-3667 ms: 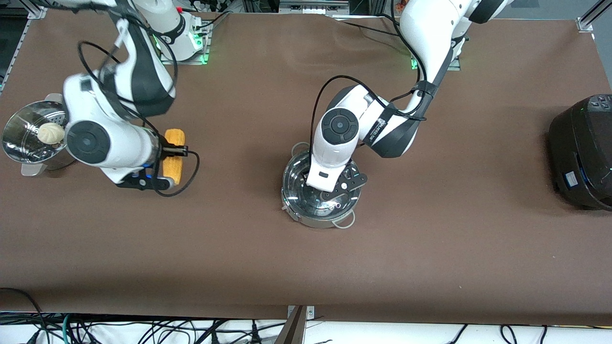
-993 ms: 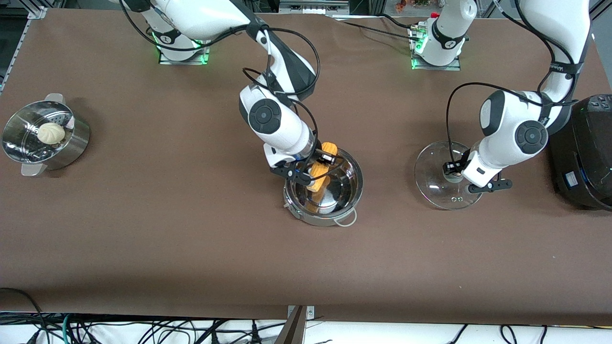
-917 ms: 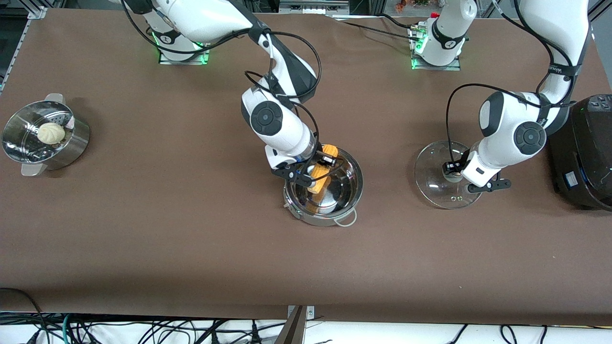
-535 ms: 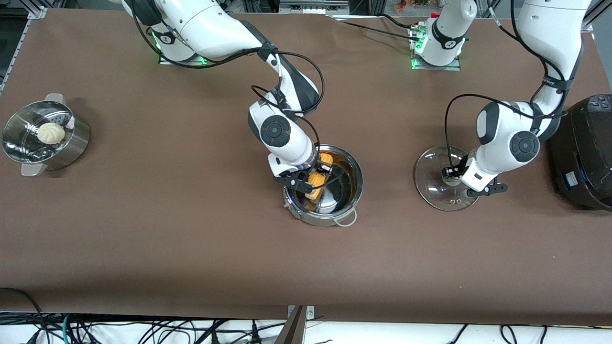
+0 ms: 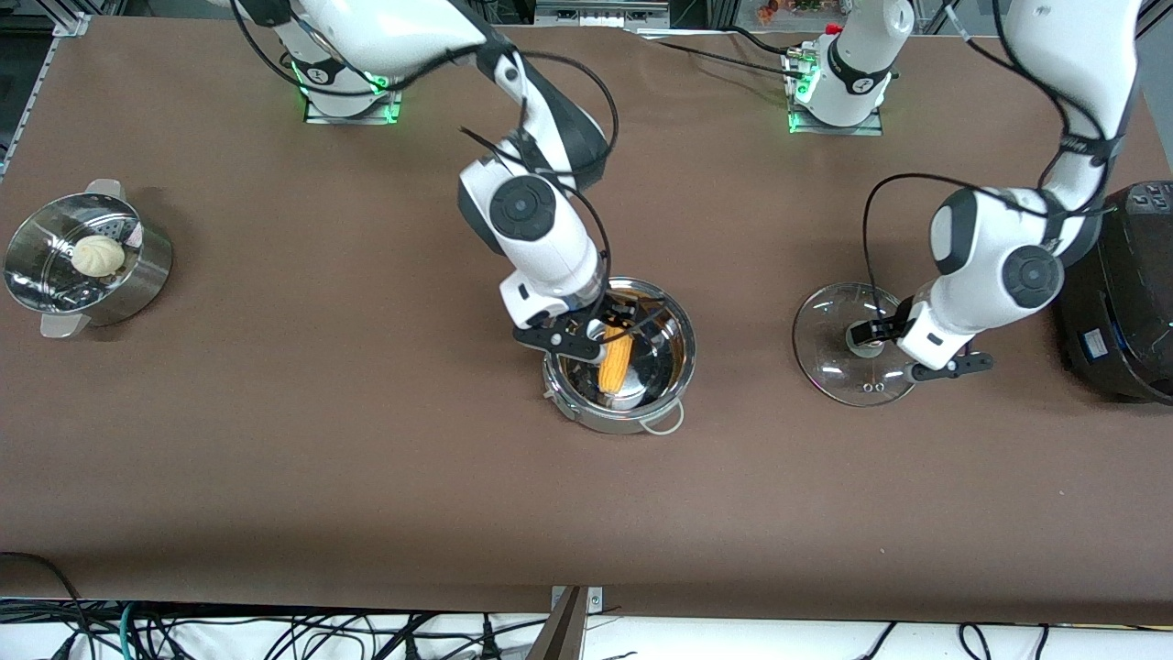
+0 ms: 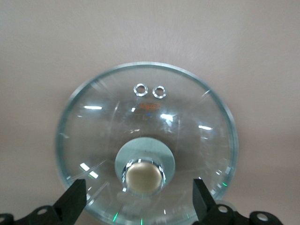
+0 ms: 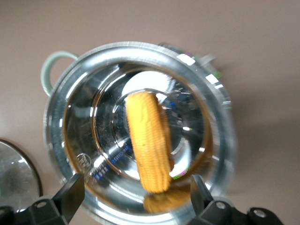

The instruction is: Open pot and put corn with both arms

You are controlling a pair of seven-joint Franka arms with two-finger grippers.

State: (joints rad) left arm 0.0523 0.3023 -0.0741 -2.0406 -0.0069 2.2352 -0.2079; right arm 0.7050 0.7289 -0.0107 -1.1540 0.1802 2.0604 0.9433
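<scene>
Brown table (image 5: 367,477): corn (image 5: 614,359) lies in pot (image 5: 678,362). Raise right gripper (image 5: 597,337), fingers wide, vertically, clear of the rim. Left gripper (image 5: 903,353), spread wide, hovers over lid (image 5: 829,348).

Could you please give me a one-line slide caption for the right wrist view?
Open right gripper above the steel pot, the corn released and lying inside it.

left arm (image 5: 994,252): white shells w/ black joint discs, black cable looping
right arm (image 5: 536,229): same white/black build, black cables
bases: green LEDs glowing
</scene>
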